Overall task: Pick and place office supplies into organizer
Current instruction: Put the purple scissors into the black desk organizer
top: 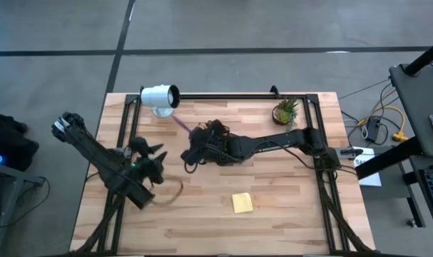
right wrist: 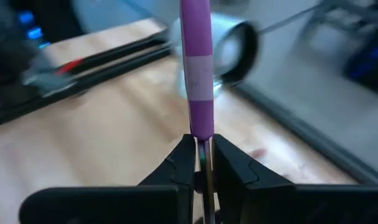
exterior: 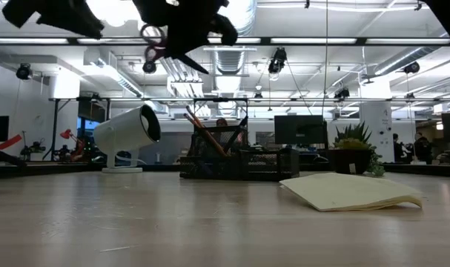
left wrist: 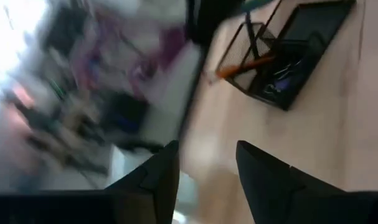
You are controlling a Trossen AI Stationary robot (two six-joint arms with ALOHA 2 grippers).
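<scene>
My right gripper (top: 194, 140) is shut on purple-handled scissors (top: 181, 123) above the table's middle, and their handle points toward the white lamp. The handle loop (exterior: 152, 33) shows high in the low view. My left gripper (left wrist: 207, 168) hovers open at the table's left with nothing between its fingers. The black organizer (left wrist: 288, 56) stands on the table, with an orange pen (left wrist: 245, 67) leaning in its taller section. In the high view my right arm mostly covers the organizer. The yellow sticky pad (top: 242, 203) lies flat on the table at the near middle. My right gripper pinches the scissors' thin metal part (right wrist: 206, 163), just short of the purple handle (right wrist: 197, 68), between its two fingers. The fingers slant down from the table's right, and the scissors run on in line with them. The scissors are lifted clear of the table.
A white cylindrical lamp (top: 159, 98) stands at the far left of the table. A small potted plant (top: 286, 111) stands at the far right. A black frame rail (top: 223, 95) runs along the far edge. Bare wood lies around the sticky pad (exterior: 351, 191).
</scene>
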